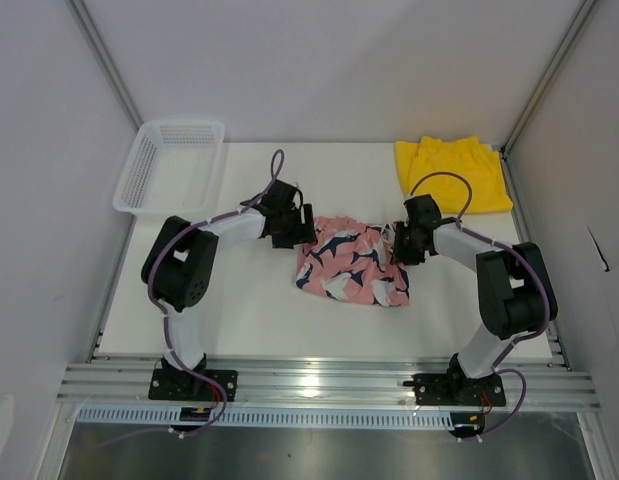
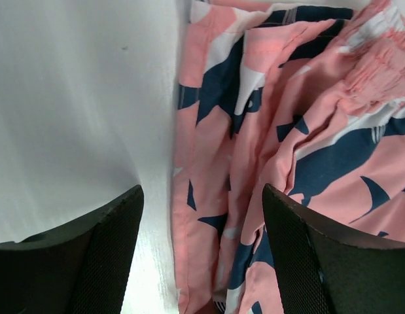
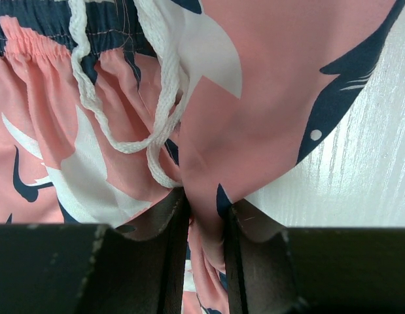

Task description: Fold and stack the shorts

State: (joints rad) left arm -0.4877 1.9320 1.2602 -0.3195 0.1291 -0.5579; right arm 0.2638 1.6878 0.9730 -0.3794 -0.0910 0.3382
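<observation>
The pink shorts (image 1: pixel 351 262) with a navy-and-white print lie crumpled mid-table. My left gripper (image 1: pixel 297 228) stands open at their left edge; in the left wrist view its jaws straddle the hem of the pink shorts (image 2: pixel 215 216), holding nothing. My right gripper (image 1: pixel 401 243) is at their right edge, shut on a pinched fold of the pink shorts (image 3: pixel 205 216), with the white drawstring (image 3: pixel 159 98) just ahead. The yellow shorts (image 1: pixel 451 173) lie flat at the far right corner.
A white mesh basket (image 1: pixel 169 166) stands at the far left corner. Walls close in on both sides and the back. The metal rail (image 1: pixel 319 382) with the arm bases runs along the near edge.
</observation>
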